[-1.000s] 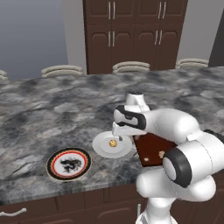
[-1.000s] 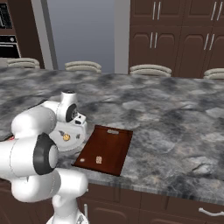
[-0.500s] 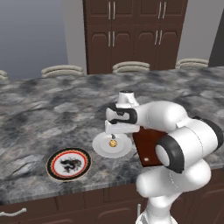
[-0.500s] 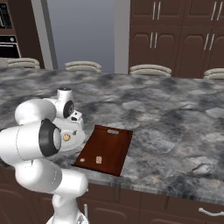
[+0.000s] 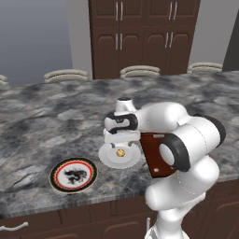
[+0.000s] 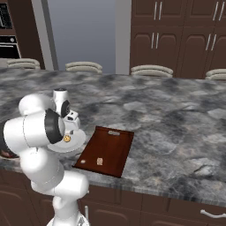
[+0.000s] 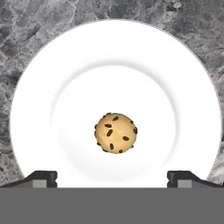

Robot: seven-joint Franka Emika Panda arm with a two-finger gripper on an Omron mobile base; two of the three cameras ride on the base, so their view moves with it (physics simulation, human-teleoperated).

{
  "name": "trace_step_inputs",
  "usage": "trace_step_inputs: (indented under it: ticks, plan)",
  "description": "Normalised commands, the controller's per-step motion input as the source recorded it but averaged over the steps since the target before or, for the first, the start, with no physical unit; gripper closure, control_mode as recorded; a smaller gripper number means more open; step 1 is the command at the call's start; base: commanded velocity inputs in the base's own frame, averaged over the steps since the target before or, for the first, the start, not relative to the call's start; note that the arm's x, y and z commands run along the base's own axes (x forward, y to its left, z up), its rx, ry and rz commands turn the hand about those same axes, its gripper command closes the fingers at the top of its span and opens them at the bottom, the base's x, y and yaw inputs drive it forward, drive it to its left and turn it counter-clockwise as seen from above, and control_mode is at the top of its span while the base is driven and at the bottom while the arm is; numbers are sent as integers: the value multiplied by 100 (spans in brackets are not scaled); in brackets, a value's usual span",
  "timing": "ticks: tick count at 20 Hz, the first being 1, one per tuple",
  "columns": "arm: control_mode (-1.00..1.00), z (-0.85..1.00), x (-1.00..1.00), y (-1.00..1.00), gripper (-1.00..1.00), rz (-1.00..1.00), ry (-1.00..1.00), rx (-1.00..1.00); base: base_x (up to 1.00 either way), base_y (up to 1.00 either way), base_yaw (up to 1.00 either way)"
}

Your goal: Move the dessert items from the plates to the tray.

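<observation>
Golden cookie (image 7: 116, 133) sits mid white plate (image 7: 39, 109) below the gripper (image 7: 112, 177) (jaws spread wide, empty), so an off-centre descent could nudge it aside, far from the tray (image 6: 110, 148).

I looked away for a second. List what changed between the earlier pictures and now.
The gripper shifted slightly from the white plate's right side to above its centre, straddling the cookie with open fingers. It took hold of nothing. The cookie, the pale piece on the tray and the patterned plate stayed put.
</observation>
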Motion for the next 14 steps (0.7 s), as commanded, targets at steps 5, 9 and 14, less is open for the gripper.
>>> trace_step_inputs:
  ticks: [5,9,14]
  plan:
    - [-100,-12,12,0,-100,0,2,0,0,0,0]
    - [-100,-13,5,0,-100,1,3,0,0,0,0]
    - [-100,-13,5,0,-100,1,3,0,0,0,0]
